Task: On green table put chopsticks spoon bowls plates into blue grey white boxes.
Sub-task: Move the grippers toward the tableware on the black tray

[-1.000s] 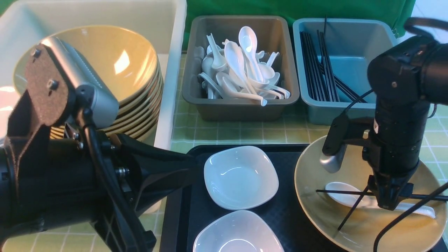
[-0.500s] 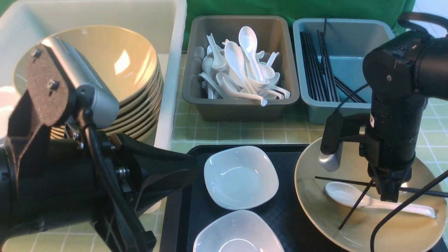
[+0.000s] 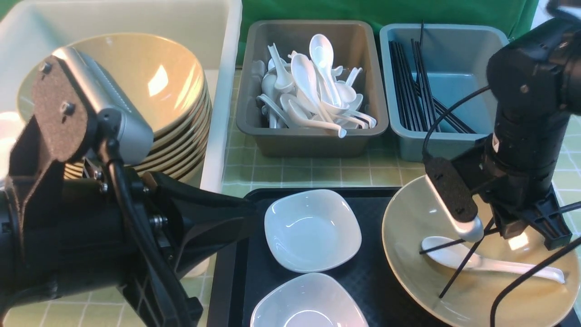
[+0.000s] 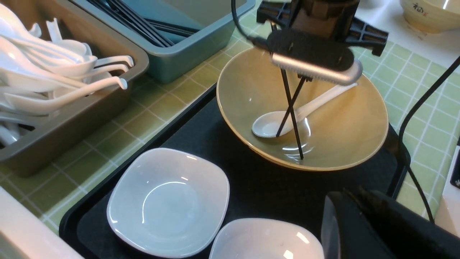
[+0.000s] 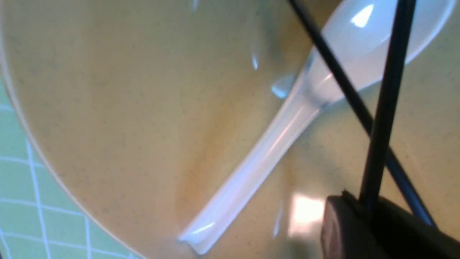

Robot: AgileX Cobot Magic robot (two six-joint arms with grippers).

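Green tiled table (image 3: 317, 175) carries a black tray (image 3: 390, 281), and in the tan bowl (image 3: 408, 272) on its right side the right gripper (image 3: 510, 229) pinches one of two crossed chopsticks (image 3: 458, 270) above the spoon (image 3: 447, 252); the left gripper (image 4: 377, 223), near left, is closed. Because the sticks cross, the held one could slip out before the far blue box (image 3: 454, 141).

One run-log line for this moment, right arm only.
right gripper: shut on one chopstick | chopsticks: crossed, tips down in yellow bowl | spoon: lying in bowl | next: probably blue box
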